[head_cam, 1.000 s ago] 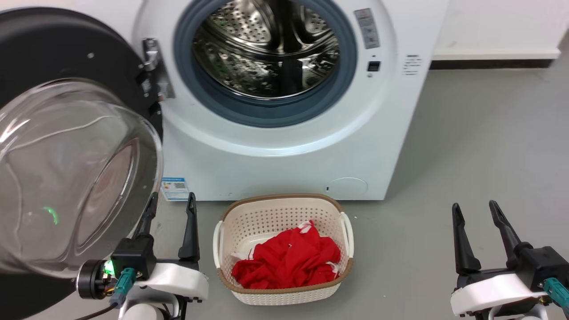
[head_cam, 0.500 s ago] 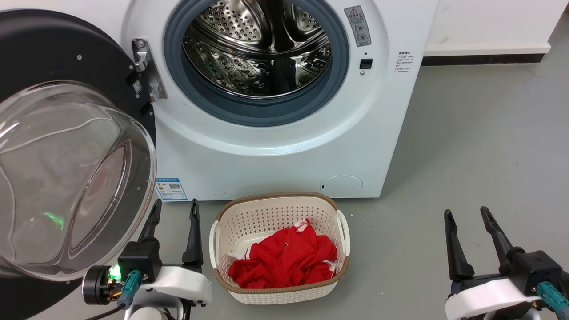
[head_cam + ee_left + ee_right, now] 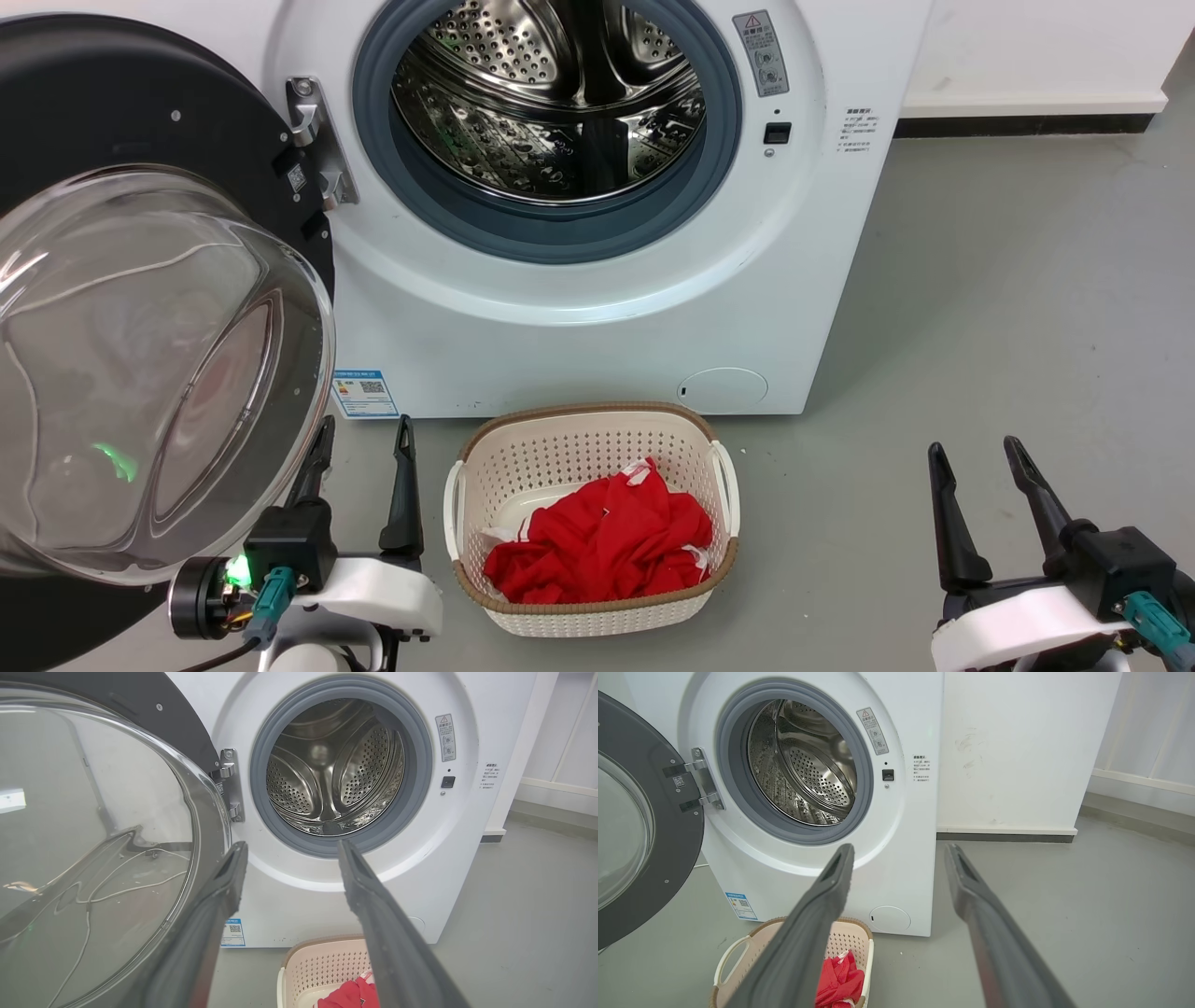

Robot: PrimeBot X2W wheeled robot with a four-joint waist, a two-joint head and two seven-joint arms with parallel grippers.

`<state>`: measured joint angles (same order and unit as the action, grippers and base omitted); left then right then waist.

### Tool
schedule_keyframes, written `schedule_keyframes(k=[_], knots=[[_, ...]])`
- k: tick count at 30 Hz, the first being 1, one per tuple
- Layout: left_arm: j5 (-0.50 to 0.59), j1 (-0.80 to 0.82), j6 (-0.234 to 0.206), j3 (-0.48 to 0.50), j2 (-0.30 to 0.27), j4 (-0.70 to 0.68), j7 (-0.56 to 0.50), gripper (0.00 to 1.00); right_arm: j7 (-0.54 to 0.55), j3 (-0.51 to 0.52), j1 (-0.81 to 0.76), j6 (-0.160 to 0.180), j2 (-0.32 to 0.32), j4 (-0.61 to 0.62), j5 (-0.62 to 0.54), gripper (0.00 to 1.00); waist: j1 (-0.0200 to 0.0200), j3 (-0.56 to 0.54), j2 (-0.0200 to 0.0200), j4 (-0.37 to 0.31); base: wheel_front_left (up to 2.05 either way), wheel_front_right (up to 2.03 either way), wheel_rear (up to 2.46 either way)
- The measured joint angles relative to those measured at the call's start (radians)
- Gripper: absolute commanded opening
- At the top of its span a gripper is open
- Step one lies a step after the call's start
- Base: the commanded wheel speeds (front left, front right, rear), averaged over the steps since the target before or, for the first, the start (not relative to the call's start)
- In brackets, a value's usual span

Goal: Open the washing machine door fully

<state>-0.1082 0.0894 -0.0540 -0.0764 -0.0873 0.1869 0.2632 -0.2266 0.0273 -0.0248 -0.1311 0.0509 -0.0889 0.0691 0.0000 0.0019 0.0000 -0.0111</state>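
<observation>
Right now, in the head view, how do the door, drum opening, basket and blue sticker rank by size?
1. washing machine door, though nearness to the camera inflates it
2. drum opening, partly cut off at the top
3. basket
4. blue sticker

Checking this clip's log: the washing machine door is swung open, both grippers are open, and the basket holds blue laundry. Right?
The laundry in the basket is red, not blue, per the head view. The washing machine door, left gripper and right gripper are open.
</observation>
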Motion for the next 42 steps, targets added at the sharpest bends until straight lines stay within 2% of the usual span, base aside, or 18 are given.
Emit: schedule_keyframes(k=[6,7,11,26,42], knots=[[0.001,-0.002,0.001,0.002,0.000,-0.002,0.000,1.00,0.000,0.001,0.000,0.000,0.000,-0.002,0.003,1.00,0.0000,0.001,0.0000,0.000,0.00,0.00,0.00],[-0.001,-0.004,0.001,0.002,0.001,0.005,0.000,0.00,0.000,0.001,-0.001,0.000,0.000,-0.009,0.003,0.00,0.0000,0.001,0.0000,0.000,0.00,0.00,0.00],[-0.018,-0.028,0.002,0.003,0.005,0.042,-0.012,0.00,0.006,-0.002,-0.018,0.000,0.000,-0.042,0.020,0.00,0.0000,0.001,0.0000,0.001,0.00,0.00,0.00],[-0.308,-0.028,0.037,0.041,0.010,0.047,-0.084,0.00,0.069,0.012,-0.005,0.000,0.000,-0.065,0.321,0.00,0.0000,0.001,0.0000,0.002,0.00,0.00,0.00],[-0.570,-0.023,0.069,0.072,0.017,0.047,-0.146,0.00,0.126,0.026,0.026,0.000,0.000,-0.082,0.588,0.00,0.0000,0.001,0.0000,0.003,0.00,0.00,0.00]])
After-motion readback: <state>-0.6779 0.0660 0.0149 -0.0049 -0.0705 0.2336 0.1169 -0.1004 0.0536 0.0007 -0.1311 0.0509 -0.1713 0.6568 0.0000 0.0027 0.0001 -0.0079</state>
